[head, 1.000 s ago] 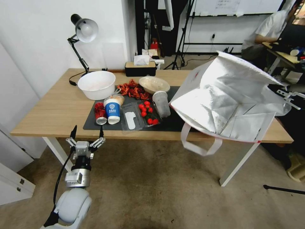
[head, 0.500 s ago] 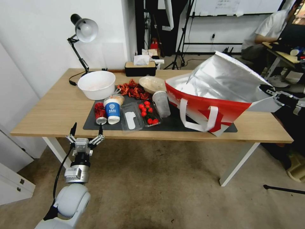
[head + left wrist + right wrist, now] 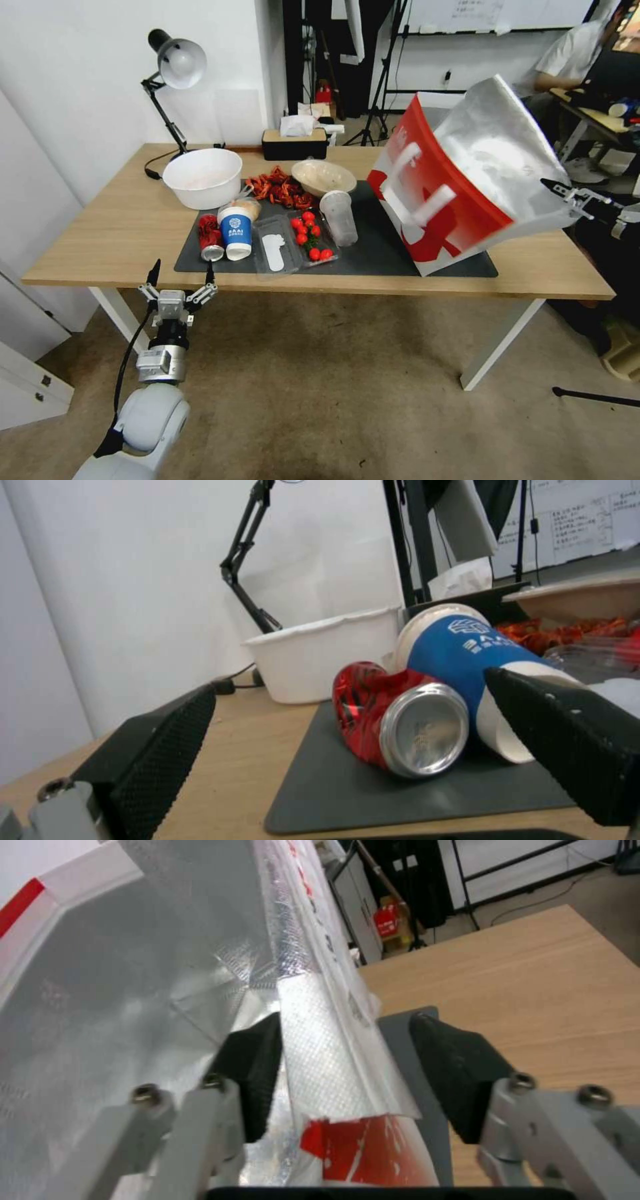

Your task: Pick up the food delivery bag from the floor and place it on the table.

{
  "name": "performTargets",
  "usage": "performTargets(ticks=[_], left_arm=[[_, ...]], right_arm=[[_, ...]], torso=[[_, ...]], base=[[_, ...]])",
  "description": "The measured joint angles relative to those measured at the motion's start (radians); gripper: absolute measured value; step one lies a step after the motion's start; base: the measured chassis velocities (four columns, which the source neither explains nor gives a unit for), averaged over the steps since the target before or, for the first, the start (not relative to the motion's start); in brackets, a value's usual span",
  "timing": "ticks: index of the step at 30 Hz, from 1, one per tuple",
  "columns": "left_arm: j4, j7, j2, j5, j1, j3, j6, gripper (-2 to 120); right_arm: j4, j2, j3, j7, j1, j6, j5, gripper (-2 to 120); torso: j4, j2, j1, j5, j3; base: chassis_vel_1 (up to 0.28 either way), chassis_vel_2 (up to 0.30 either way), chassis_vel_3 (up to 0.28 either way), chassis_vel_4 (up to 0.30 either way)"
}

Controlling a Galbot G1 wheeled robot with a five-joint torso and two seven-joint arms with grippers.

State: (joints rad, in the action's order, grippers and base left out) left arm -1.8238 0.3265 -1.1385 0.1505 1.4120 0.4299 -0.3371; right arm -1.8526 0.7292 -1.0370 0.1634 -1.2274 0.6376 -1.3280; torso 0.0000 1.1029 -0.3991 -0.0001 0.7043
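Bag: I see the food delivery bag (image 3: 460, 187) tilted on the desk (image 3: 120, 227), red-and-white, foil-lined.
Right gripper (image 3: 347, 1067): fingers apart around its rim.
Left gripper (image 3: 181, 275): fingers apart.

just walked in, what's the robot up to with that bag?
The right end effector has its fingers on either side of the rim of the food delivery bag, with a gap on one side, so it looks open. The bag stands tilted, its lower corner on the dark mat at the right end of the table. The left end effector hangs open by the table's front edge, facing a crushed red can and a blue cup.
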Motion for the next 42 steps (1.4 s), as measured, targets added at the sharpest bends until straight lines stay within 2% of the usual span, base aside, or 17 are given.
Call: performTargets(ticks=[1, 2, 5, 10, 12, 22, 30, 37, 42], left_arm=[[0.0, 0.0, 0.0, 0.0, -0.002, -0.001, 0.0, 100], [0.0, 0.0, 0.0, 0.0, -0.002, -0.001, 0.0, 100], [0.0, 0.0, 0.0, 0.001, -0.003, -0.002, 0.001, 100], [0.002, 0.003, -0.001, 0.002, -0.004, -0.002, 0.003, 100], [0.003, 0.005, -0.001, 0.003, -0.005, -0.002, 0.003, 100], [0.004, 0.008, -0.003, 0.002, -0.006, -0.002, -0.001, 100], [-0.016, 0.052, 0.002, 0.004, 0.0, -0.005, 0.013, 100], [-0.039, 0.059, 0.005, 0.006, 0.007, -0.001, 0.029, 100], [-0.056, 0.059, 0.002, 0.009, 0.018, 0.005, 0.035, 100]], right_arm=[[0.003, 0.001, 0.002, 0.0, 0.004, -0.001, 0.004, 61], [0.003, 0.001, 0.002, 0.0, 0.004, -0.001, 0.004, 61], [0.015, -0.003, 0.004, 0.007, 0.011, -0.008, 0.017, 78], [0.024, -0.012, -0.005, 0.017, 0.017, -0.014, 0.021, 89], [0.024, -0.02, -0.025, 0.023, 0.014, -0.014, 0.02, 98], [-0.011, -0.01, -0.081, 0.037, -0.038, -0.014, 0.017, 100], [-0.078, 0.023, -0.125, 0.066, -0.093, -0.031, 0.034, 100], [-0.131, 0.057, -0.181, 0.111, -0.162, -0.099, 0.129, 100], [-0.163, 0.096, -0.208, 0.123, -0.201, -0.185, 0.191, 100]], torso=[[0.0, 0.0, 0.0, 0.0002, 0.0], [0.0, 0.0, 0.0, 0.0002, 0.0], [0.0001, 0.0, 0.0, 0.0003, 0.0], [0.0002, 0.0, 0.0, 0.0002, 0.0], [0.0002, 0.0, 0.0, 0.0001, 0.0], [0.0001, 0.0, 0.0, 0.0002, 0.0], [0.0001, 0.0, 0.0, 0.0001, 0.0], [0.0, 0.0, 0.0, 0.0001, 0.0], [0.0, 0.0, 0.0, 0.0, 0.0]], base=[[0.0, 0.0, 0.0, 0.0], [0.0, 0.0, 0.0, 0.0], [0.0, 0.0, 0.0, 0.0], [0.0, 0.0, 0.0, 0.0], [0.0, 0.0, 0.0, 0.0], [0.0, 0.0, 0.0, 0.0], [0.0, 0.0, 0.0, 0.0], [0.0, 0.0, 0.0, 0.0], [0.0, 0.0, 0.0, 0.0]])
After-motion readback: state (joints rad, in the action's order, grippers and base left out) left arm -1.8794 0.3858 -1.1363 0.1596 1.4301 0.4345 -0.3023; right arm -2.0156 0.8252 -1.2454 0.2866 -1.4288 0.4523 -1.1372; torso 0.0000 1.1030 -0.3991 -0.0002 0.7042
